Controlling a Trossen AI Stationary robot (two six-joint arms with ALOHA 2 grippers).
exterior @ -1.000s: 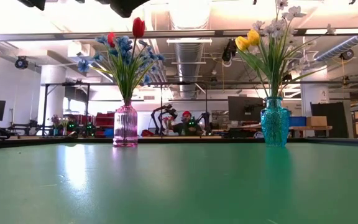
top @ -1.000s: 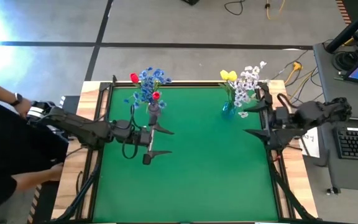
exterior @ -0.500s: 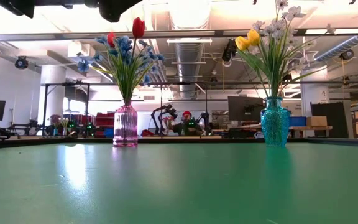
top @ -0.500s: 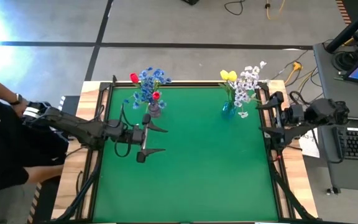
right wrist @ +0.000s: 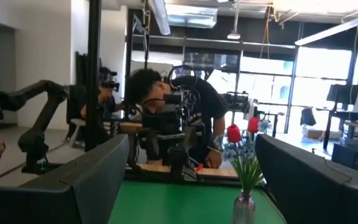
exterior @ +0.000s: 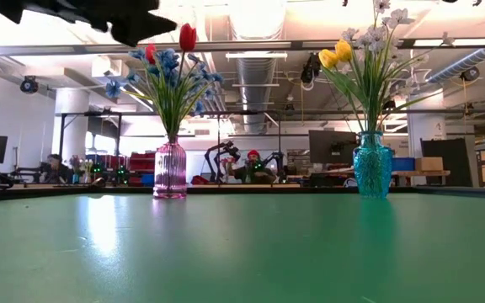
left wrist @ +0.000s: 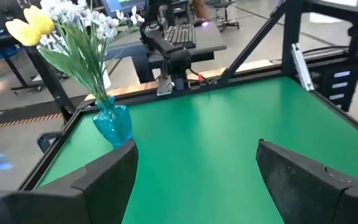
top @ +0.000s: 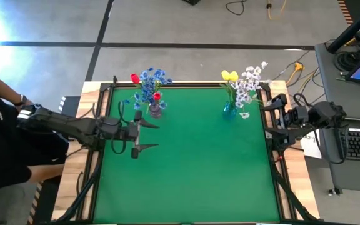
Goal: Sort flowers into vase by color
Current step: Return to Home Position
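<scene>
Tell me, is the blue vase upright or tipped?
Upright: the blue vase stands on its base on the table, its flowers rising from the neck.

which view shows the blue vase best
The low view: the blue vase stands in full side profile, unobstructed. The left wrist view shows the blue vase whole too, but obliquely from above. In the high view it is mostly hidden under its flowers. The right wrist view does not show it.
</scene>
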